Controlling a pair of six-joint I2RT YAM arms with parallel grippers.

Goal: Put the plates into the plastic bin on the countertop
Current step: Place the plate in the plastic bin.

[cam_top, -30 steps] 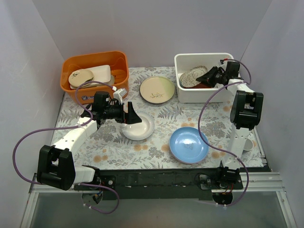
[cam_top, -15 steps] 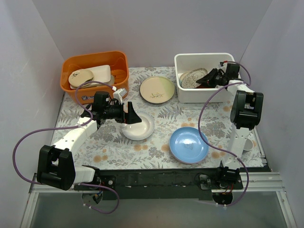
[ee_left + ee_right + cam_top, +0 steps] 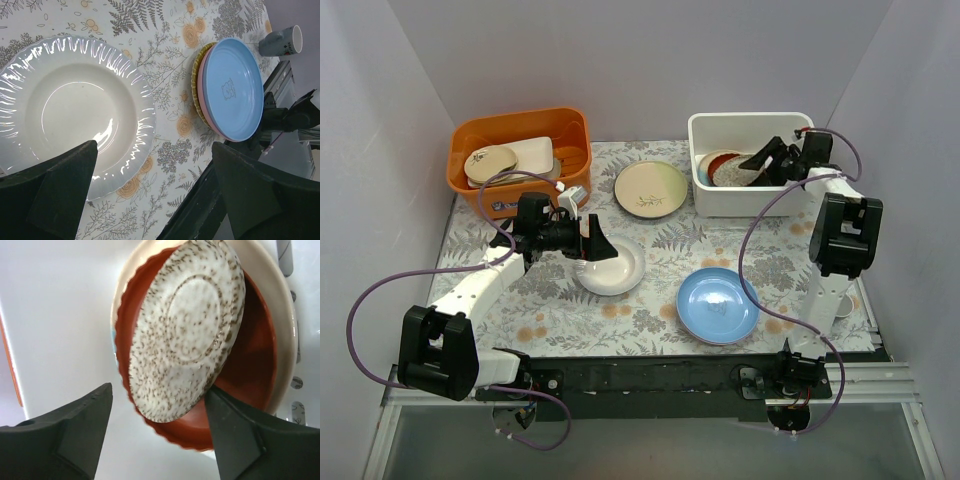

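At the plastic bin's (image 3: 750, 122) 3 o'clock, right fingers (image 3: 65, 435) gape empty at the right edge of the loose speckled plate (image 3: 187, 325); left fingers (image 3: 60, 185) gape empty over white plate (image 3: 75, 100).

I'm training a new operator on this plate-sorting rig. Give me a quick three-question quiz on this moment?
1. True or false: the speckled plate lies in the orange tub.
2. The left gripper hovers over which plate? A blue, B white fluted, C dark red.
3. What colour plate tops the stack on the countertop?
Key: 1 false, it is in the white bin; 2 B; 3 blue.
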